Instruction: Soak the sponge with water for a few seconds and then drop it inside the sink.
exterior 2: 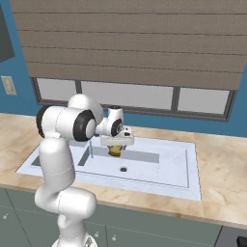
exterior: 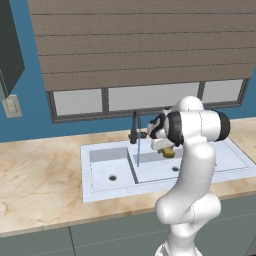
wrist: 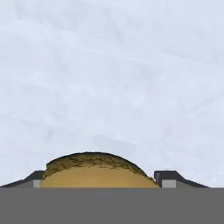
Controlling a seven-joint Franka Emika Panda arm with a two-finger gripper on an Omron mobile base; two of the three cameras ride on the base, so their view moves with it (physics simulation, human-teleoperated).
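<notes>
Sponge (exterior: pixel 168 151) first: in the left base view we see it as a small yellow-brown lump clamped in our end effector (exterior: pixel 167 153), held above the wider basin of the sink (exterior: pixel 227 155) and clear of the basin floor. A thin pale-blue stream of water (exterior: pixel 138 155) falls straight down from the dark faucet (exterior: pixel 135 129), landing close to the divider between the narrow basin and the wider one; the sponge sits to the right of that stream, near it but apart from it. Each basin shows a small round drain, and the pale sink is set into a marbled beige worktop (exterior: pixel 40 185) beneath a window with a brown slatted blind (exterior: pixel 140 40). In the right base view our white arm stands in the foreground, and beyond its elbow the end effector (exterior 2: pixel 115 150) points down with the sponge (exterior 2: pixel 115 151) between its fingers, hanging over the back part of the wider basin of the sink (exterior 2: pixel 190 169), above and behind its drain. A short stretch of the water (exterior 2: pixel 91 148) shows just right of the arm, to the left of the sponge and separate from it. In the hand view the sponge (wrist: pixel 96 170) bulges up as a rounded, cracked brown-and-tan dome between the two dark fingertips (wrist: pixel 168 177), which press against it on either side, so the end effector is gripping it; behind it lies the pale sink floor (wrist: pixel 113 74).
</notes>
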